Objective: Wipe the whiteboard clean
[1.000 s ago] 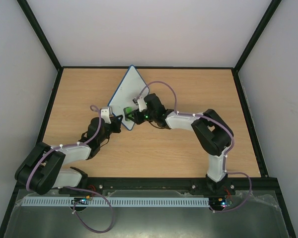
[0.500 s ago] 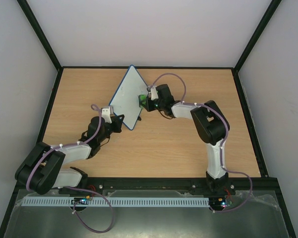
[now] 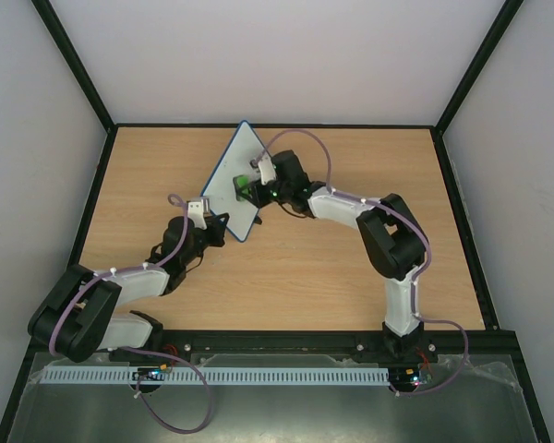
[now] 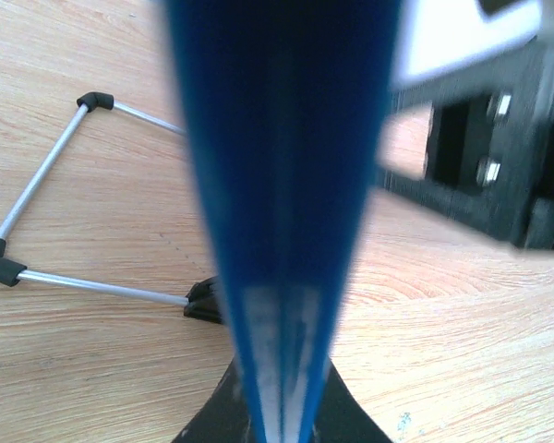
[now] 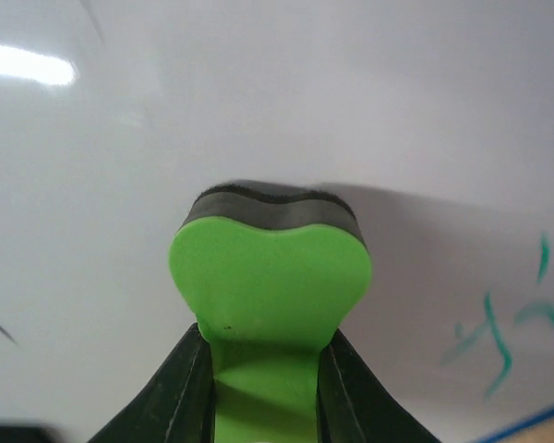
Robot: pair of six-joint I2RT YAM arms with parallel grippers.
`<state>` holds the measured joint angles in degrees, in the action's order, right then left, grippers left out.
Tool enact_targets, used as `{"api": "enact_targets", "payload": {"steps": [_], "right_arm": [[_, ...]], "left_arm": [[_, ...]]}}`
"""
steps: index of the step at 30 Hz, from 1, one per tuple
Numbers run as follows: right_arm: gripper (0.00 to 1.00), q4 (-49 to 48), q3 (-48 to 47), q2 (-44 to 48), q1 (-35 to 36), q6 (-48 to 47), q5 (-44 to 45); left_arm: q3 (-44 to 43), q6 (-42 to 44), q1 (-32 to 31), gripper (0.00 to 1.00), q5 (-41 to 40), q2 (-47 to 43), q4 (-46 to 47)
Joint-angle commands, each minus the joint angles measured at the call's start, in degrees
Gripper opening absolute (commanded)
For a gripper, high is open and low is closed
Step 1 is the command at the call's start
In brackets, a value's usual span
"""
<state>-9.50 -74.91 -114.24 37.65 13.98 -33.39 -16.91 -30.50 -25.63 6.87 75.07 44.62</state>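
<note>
The whiteboard [image 3: 229, 180], white with a thin blue frame, stands tilted on the wooden table. My left gripper [image 3: 223, 224] is shut on its near lower edge; in the left wrist view the blue frame [image 4: 282, 231] runs up between the jaws. My right gripper [image 3: 251, 189] is shut on a green eraser [image 3: 245, 183] with a black felt face, pressed against the board's face. In the right wrist view the eraser [image 5: 270, 277] sits on the white surface [image 5: 258, 92]. Faint green handwriting [image 5: 499, 328] shows at the lower right.
The board's wire stand [image 4: 37, 212] with black feet lies on the wood [image 4: 462, 314] behind the board. Black frame rails [image 3: 102, 175] border the table on the left, back and right.
My right gripper with the eraser swept up along the board towards its right edge, then back left onto its middle. The left gripper and the board have stayed put.
</note>
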Motion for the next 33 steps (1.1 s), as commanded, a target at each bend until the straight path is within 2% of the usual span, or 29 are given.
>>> {"api": "enact_targets", "payload": {"steps": [1, 5, 8, 15, 18, 29, 33], "right_arm": [[0.02, -1.1, -9.7, -4.0, 0.7, 1.2, 1.0], [0.02, 1.1, -12.8, -8.8, -3.3, 3.7, 3.5], [0.02, 4.1, -13.3, -11.9, -5.3, 4.8, 2.1], [0.02, 4.3, -2.2, -10.2, -5.0, 3.8, -1.1], [0.02, 5.6, -1.1, -10.2, -5.0, 2.7, -1.4], [0.02, 6.1, -14.9, -6.0, -2.1, 7.7, -7.6], [0.02, 5.9, -15.5, -6.5, -1.7, 9.5, -6.9]], "left_arm": [[0.9, -2.0, -2.1, 0.03, 11.5, 1.0, -5.0], [0.9, -2.0, -2.1, 0.03, 11.3, 0.4, -5.2], [1.0, -2.0, -2.1, 0.03, 11.1, 0.5, -5.0], [0.5, -1.7, -2.1, 0.03, 11.0, 0.8, -5.0], [0.6, -1.5, -2.1, 0.03, 11.1, 0.9, -5.1], [0.2, -1.3, -2.1, 0.03, 11.2, 1.2, -5.4], [0.1, -1.4, -2.1, 0.03, 11.3, 1.3, -5.3]]}}
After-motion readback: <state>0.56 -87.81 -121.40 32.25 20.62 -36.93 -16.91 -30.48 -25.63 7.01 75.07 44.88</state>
